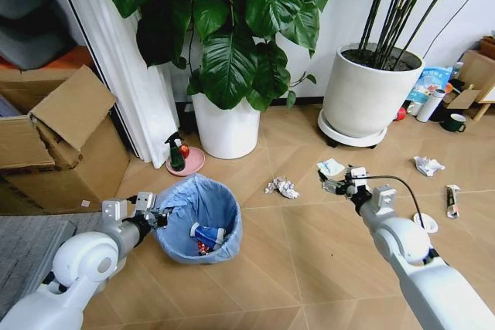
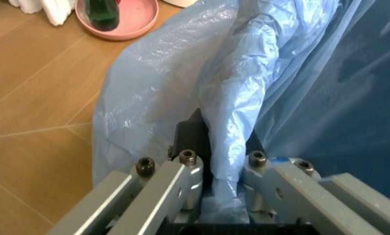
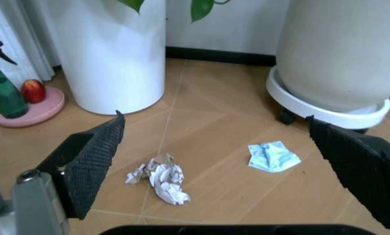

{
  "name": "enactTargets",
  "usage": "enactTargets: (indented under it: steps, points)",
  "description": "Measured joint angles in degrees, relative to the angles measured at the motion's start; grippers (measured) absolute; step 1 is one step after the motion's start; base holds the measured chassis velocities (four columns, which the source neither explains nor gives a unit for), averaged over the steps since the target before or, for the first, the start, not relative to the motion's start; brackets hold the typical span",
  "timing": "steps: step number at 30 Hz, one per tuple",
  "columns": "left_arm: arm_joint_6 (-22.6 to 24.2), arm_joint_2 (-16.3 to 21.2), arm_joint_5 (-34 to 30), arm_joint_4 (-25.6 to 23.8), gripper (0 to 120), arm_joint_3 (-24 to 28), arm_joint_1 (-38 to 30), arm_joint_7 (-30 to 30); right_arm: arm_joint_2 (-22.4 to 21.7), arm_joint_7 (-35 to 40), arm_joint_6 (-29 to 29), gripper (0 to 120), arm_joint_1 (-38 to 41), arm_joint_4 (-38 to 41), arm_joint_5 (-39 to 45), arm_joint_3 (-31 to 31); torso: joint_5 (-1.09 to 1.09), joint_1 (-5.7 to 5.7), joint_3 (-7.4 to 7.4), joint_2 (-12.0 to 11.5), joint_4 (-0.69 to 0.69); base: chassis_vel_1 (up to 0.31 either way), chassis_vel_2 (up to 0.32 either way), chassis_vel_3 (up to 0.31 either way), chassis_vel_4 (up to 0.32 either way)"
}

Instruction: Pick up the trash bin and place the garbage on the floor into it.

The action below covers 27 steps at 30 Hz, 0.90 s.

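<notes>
— Where was the left pincer [image 1: 157, 218]?
— It was clamped on the near rim of the small round dark trash bin lined with a crinkly light-blue plastic bag [image 1: 199, 222]. In the left wrist view, its metal fingers [image 2: 181, 181] pinched a fold of the bag and the dark rim between them. The bin sat tilted on the tan wooden chevron floor [image 1: 309, 253], with a blue-and-white wrapper [image 1: 209, 235] lying inside.

— And the right pincer [image 1: 339, 182]?
— It hung above the floor with its black jaws spread wide and nothing between them. A crumpled white paper ball [image 3: 159, 177] lay just ahead of it, toward the bin. A light-blue-and-white wrapper [image 3: 272, 156] lay beside it, nearer the large white plant pot on a wheeled saucer [image 3: 338, 54].

— Anything else beyond it?
— More crumpled white paper [image 1: 428, 165] and a small red-and-white piece [image 1: 452, 199] lay well apart on its outer side.
</notes>
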<state>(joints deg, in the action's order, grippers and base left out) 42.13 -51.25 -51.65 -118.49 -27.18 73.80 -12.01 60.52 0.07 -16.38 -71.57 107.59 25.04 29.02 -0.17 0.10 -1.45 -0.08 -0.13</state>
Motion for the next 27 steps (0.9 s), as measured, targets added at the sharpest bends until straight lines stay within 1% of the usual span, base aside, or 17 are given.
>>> enactTargets:
  steps: [7, 9, 18, 21, 27]
  points:
    - [0.0, -0.1, 0.2, -0.4, 2, 0.2, 0.3, 0.1, 2.2, 0.2, -0.2, 100, -2.3, 1.3, -1.4, 1.9, -0.01, 0.0, 0.0, 0.0, 0.0, 0.0, 0.0, 0.0, 0.0]
    - [0.0, 0.0, 0.3, -0.6, 2, 0.3, 0.5, 0.2, 3.5, 0.2, -0.5, 100, -2.7, 1.0, -2.5, 2.3, -0.02, 0.0, 0.0, 0.0, 0.0, 0.0, 0.0, 0.0, 0.0]
    - [0.0, 0.2, 1.1, -1.1, 2, -0.2, 1.8, 0.6, 6.1, -0.2, -1.1, 100, -2.5, -0.6, -3.6, 1.9, -0.02, 0.0, -0.01, 0.0, 0.01, -0.006, -0.003, 0.005, 0.007]
    - [0.0, 0.3, 1.4, -1.1, 2, -0.1, 1.7, 0.7, 6.8, -0.8, -1.1, 100, -2.6, -1.2, -4.5, 1.6, -0.01, 0.0, -0.01, 0.0, 0.02, -0.064, -0.079, 0.089, 0.072]
    - [0.0, 0.3, 1.5, -1.1, 2, 0.1, 1.7, 0.8, 7.8, -1.4, -1.1, 100, -2.7, -1.6, -5.1, 1.2, 0.0, 0.0, -0.01, 0.0, 0.0, -0.153, -0.164, 0.155, 0.159]
